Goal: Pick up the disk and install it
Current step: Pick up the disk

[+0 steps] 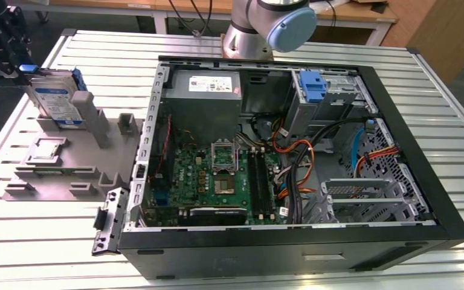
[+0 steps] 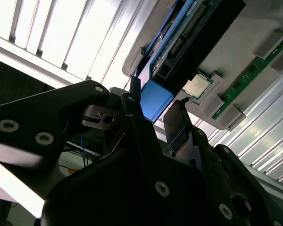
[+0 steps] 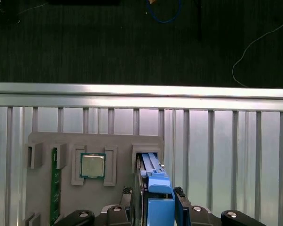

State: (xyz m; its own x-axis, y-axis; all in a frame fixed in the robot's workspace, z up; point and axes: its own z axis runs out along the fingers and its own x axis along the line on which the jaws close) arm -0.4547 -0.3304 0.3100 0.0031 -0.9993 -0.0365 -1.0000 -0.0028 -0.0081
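Observation:
The disk [image 1: 55, 99] stands on edge in a grey holder [image 1: 63, 163] at the exterior view's left, with its white-and-blue label facing out and its blue frame along the edges. My gripper [image 1: 24, 67] is at the disk's upper end, on the blue frame. In both wrist views the disk [image 3: 153, 169] [image 2: 179, 42] runs away from me, and my gripper [image 3: 153, 193] [image 2: 155, 101] has a finger against each side of the blue end piece, open around it. The disk still sits in the holder.
The open computer case [image 1: 425, 199] lies to the exterior view's right of the holder, holding a metal drive cage [image 1: 361, 193], a blue bracket [image 1: 313, 84], a grey power supply [image 1: 208, 84] and loose cables. The holder also carries a processor chip [image 3: 92, 165] and a green memory stick [image 3: 54, 188].

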